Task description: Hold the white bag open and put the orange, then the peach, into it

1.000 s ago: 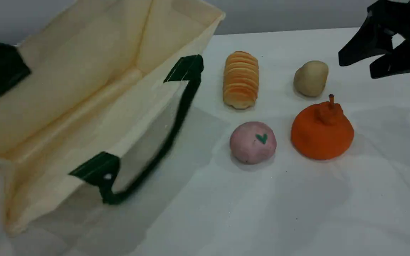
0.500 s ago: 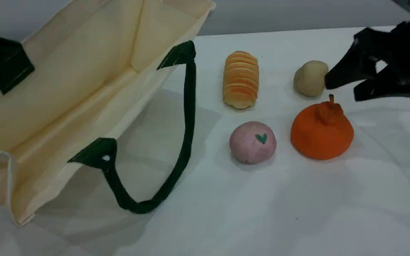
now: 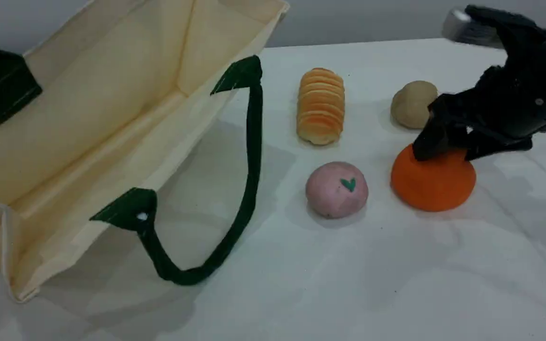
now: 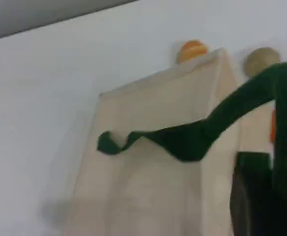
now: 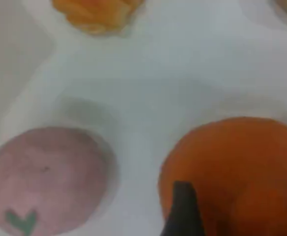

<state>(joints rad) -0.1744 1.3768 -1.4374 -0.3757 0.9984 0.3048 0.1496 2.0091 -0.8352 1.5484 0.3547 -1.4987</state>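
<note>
The step in hand was the pick of the orange (image 3: pixel 433 187), the first fruit due for the white bag (image 3: pixel 112 99). The right hand (image 3: pixel 448 151) sat low over the top of the orange with its jaws spread wide and its tips to either side of the crown. The fruit rested on the worktop (image 3: pixel 349 284), so I judged it not yet gripped. In the right wrist view one dark fingertip (image 5: pixel 182 211) lay against the orange skin.

The left hand (image 4: pixel 254 206) was closed tight, seemingly pinched on the upper strap handle (image 4: pixel 207 132). That strap ran up and out of the scene view at the left, and the bag's upper wall stood raised with the mouth gaping toward the fruit.

The next move called for the right jaws to close squarely on the orange, lift it clear, and carry it left over the peach (image 3: pixel 337 189) into the open mouth. The left hand had to keep the rim up.

The orange looked bright, rounded and squat, broad at the base, with its top hidden under the hand. It stood just right of the dull pink peach with its green heart mark, and near the beige potato-like lump (image 3: pixel 413 104). It was well apart from the bag, whose lower strap handle (image 3: pixel 249 156) hung above the worktop.
</note>
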